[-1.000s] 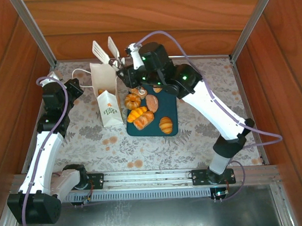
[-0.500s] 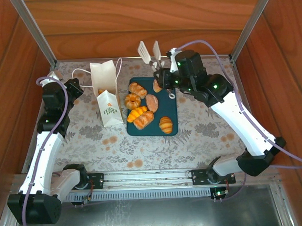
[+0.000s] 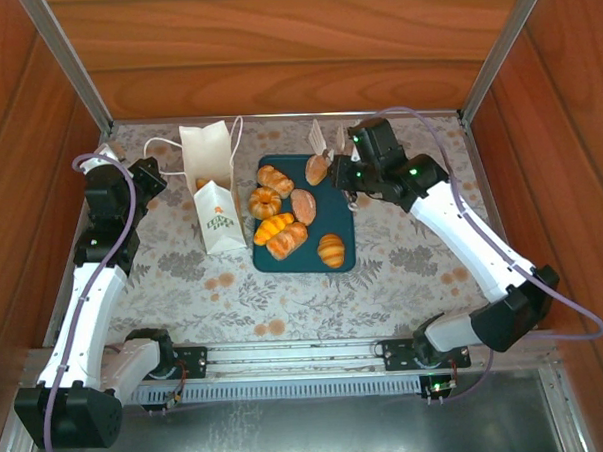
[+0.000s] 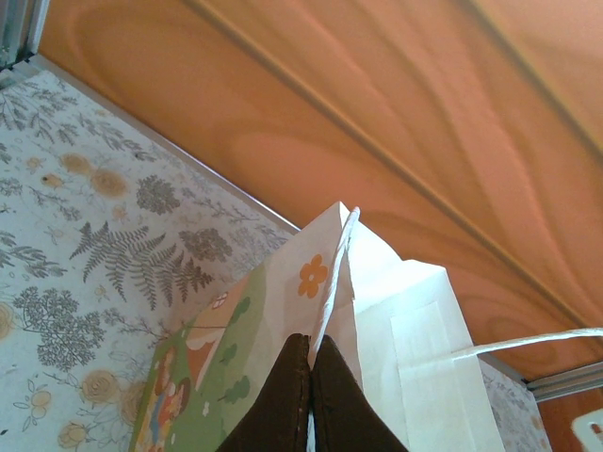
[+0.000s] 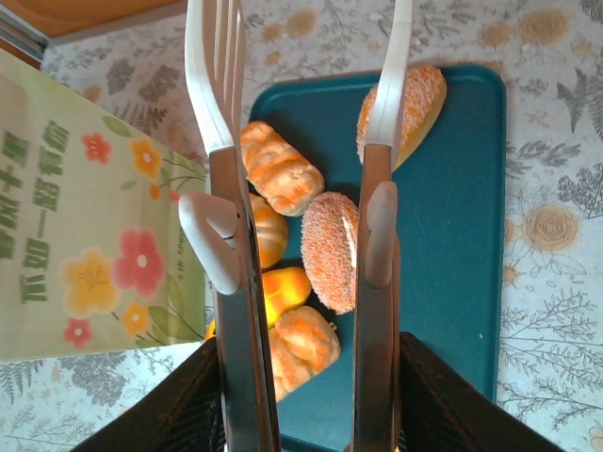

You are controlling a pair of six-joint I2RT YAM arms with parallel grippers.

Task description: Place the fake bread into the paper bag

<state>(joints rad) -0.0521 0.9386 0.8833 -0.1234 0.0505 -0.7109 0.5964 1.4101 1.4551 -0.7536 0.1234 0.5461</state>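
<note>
Several pieces of fake bread [image 3: 287, 241] lie on a teal tray [image 3: 336, 212] beside the paper bag [image 3: 207, 180]. The left wrist view shows the left tool [image 4: 311, 348] clenched on the bag's handle. The right wrist view shows the right tool [image 5: 303, 56] open above the tray. Floral counter [image 3: 404, 272], wooden walls [image 3: 274, 47].

Teal tray [image 3: 339, 220] (rectangular) lies on the floral tablecloth [image 3: 404, 272].

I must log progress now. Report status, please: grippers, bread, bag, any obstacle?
Left gripper shut on paper bag handle. Right gripper open, holding tongs, above tray. Fake bread on tray, none gripped. Nothing between tray and bag.
</note>
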